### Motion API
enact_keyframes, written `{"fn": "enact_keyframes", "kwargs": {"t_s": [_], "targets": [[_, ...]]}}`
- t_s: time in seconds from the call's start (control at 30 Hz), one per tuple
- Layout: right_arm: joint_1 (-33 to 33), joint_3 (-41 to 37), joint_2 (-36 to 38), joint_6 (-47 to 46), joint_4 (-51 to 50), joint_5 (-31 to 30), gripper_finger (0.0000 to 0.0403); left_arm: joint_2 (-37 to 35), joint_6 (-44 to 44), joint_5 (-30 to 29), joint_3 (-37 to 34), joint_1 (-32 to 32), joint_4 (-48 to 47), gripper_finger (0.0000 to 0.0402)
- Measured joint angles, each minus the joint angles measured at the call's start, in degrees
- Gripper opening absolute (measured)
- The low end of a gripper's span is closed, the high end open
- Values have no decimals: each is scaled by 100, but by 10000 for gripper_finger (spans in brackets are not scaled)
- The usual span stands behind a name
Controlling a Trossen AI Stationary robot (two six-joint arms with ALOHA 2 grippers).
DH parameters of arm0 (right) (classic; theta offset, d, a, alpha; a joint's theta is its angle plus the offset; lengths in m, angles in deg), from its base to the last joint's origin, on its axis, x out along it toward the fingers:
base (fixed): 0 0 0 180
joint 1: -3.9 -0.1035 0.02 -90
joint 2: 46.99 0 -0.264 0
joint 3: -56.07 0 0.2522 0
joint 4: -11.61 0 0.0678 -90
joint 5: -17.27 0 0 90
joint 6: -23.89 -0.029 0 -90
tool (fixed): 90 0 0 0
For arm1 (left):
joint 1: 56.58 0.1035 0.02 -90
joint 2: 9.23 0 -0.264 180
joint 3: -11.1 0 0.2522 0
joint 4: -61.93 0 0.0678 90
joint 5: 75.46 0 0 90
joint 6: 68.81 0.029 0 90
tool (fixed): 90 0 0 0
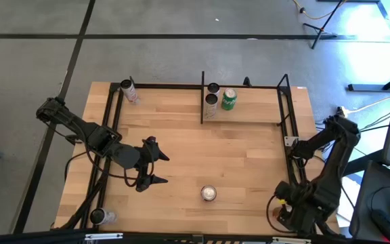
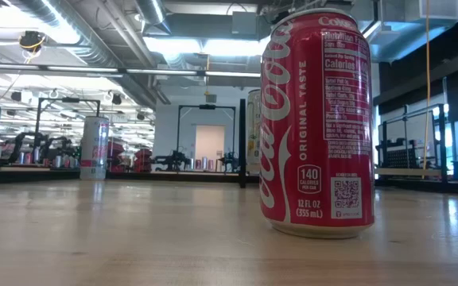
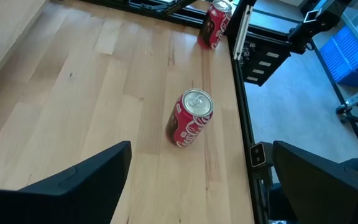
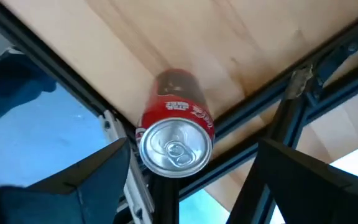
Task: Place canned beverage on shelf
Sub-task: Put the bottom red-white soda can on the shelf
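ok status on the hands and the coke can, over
Left hand open, empty, short of the upright Coke can. Right hand open, moving over a corner can. Shelf holds three cans, path clear.

1. You see bright, even overhead light on the tabletop; the left gripper casts only a faint shadow beneath itself.
2. You meet glare at the ceiling lights in the low view.
3. You find the red can sharp and the room behind it soft.
4. You see the left gripper's own fingers dark and blurred.
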Motion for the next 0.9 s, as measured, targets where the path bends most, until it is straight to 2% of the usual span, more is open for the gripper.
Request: {"fn": "enact_keyframes", "kwargs": {"t_s": [0.27,0.63,0.9], "targets": [[8,0,-184,30,240,368,337,0,4,6,0,-2,-1,376],[8,-9,-559,60,181,496,337,0,7,11,0,-2,-4,376],[-114,-624,-577,67,964,792,337,0,9,14,0,-4,-2,376]]}}
